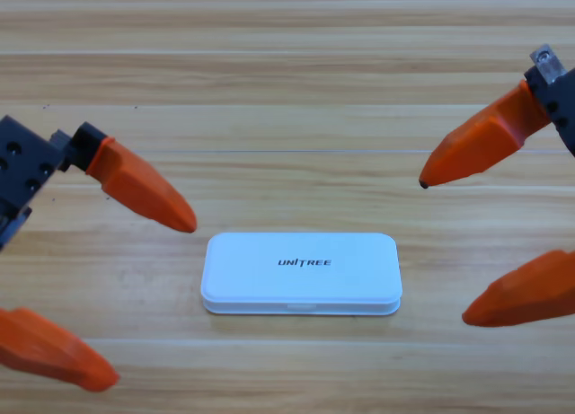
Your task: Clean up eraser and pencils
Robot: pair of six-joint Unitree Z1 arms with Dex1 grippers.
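Bright, even light fills the view. The wooden table (pixel 287 73) shows pale, washed bands of sheen across its upper part. The white case (pixel 301 273) casts only a thin, soft shadow along its lower edge, and its lid looks nearly overexposed.

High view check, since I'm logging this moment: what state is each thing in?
White case: lid shut, lying flat on the wooden table; nothing shows of what is inside.
Left pincer: open, at the left edge, holding nothing.
Right pincer: open, at the right edge, holding nothing.
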